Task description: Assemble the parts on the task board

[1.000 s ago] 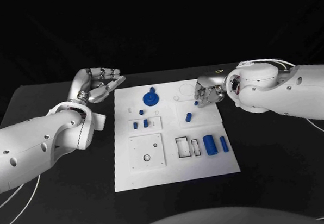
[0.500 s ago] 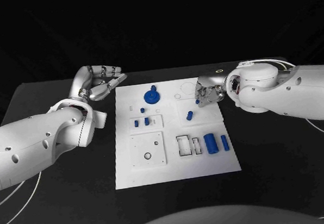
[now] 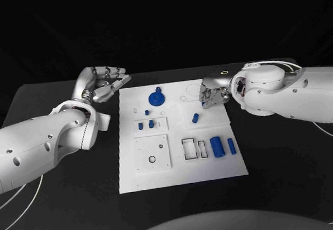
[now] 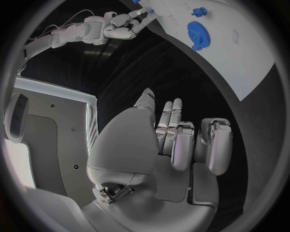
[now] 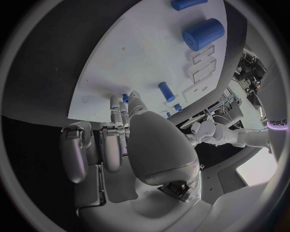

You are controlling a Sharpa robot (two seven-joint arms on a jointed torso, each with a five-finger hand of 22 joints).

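Black table [image 3: 73, 215] under a dark backdrop, white task board [image 3: 181, 172] lying in the middle of it. Head view: left hand [image 3: 102, 84] is off the board's far left corner, above the table, fingers curled in, nothing in them. Right hand [image 3: 211, 94] is at the board's far right edge with a small blue peg [image 3: 203, 104] at its fingertips; the fingers look to be pinching it, though the contact itself is hard to see. On the board: blue gear [image 3: 157, 98] near the far edge, two small blue pegs [image 3: 145, 124] on a raised square left of centre and a third just beyond it, another blue peg [image 3: 194, 119] standing mid-board, a large blue cylinder [image 3: 216, 146] and a thinner blue pin [image 3: 231, 146] near the right edge, white slotted blocks [image 3: 189, 149] just beside the cylinder, and a square plate with a ring [image 3: 151, 156] towards the near left.

Left wrist view: left hand [image 4: 175, 145] fingers bent, empty, over bare table; gear [image 4: 195, 32] and board [image 4: 241, 58] beyond, right hand [image 4: 123, 26] reaching the board's far side.

Right wrist view: right hand [image 5: 121, 140] fingertips down on the board [image 5: 139, 63] at a small blue peg [image 5: 125, 98]; cylinder [image 5: 203, 32] and a peg [image 5: 166, 91] lie further along.
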